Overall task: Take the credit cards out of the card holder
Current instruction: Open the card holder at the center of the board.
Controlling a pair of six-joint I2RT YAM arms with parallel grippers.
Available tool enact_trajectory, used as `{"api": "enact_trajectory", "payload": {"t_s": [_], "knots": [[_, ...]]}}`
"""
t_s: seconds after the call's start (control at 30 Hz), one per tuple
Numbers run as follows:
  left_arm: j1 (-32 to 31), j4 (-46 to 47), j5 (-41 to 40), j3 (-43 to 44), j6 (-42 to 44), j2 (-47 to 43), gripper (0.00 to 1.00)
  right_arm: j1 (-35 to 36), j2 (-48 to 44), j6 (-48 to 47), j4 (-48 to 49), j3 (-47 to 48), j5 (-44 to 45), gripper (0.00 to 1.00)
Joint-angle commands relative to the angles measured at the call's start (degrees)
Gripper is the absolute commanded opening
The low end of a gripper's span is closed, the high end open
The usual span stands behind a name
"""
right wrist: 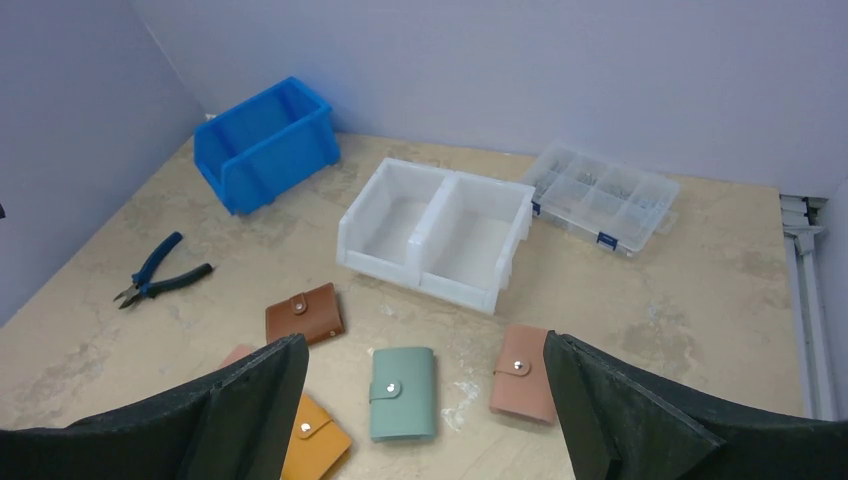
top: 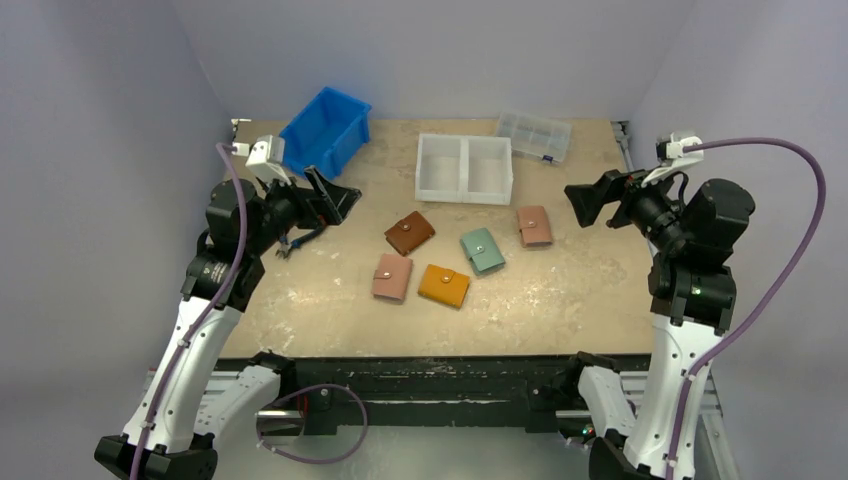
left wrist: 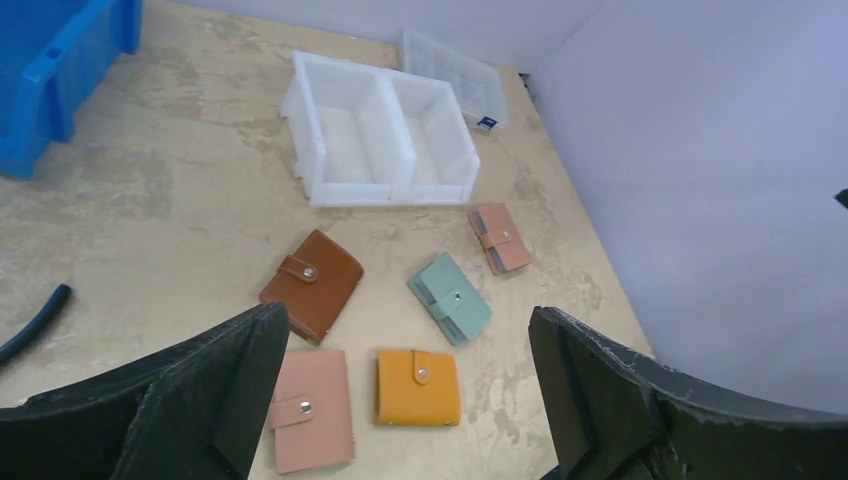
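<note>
Mustard card holder (top: 444,285) lies snapped shut.

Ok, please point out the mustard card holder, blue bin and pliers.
card holder (left wrist: 418,387), left wrist view, middle of closed cover
blue bin (right wrist: 275,160), right wrist view, outer wall
pliers (right wrist: 160,262), right wrist view, blue handle

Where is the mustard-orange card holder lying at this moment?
In the top view, the card holder lies closed near the front centre of the table, right of a pink wallet and in front of the teal wallet.
</note>
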Motion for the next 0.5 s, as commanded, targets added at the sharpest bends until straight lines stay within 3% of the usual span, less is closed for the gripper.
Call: {"api": "enact_trajectory", "payload": {"t_s": [0.0, 0.47], "knots": [[-0.31, 4.29, 4.42, 0.10, -2.43, -0.24, 0.99, -0.22, -0.37, 1.26, 0.69, 0.83, 0.94, 0.99], [-0.30, 6.97, 11.22, -2.93, -3.32, 0.32, 0.99, -0.28, -0.88, 0.19, 1.03, -0.52, -1.19, 0.99]]}}
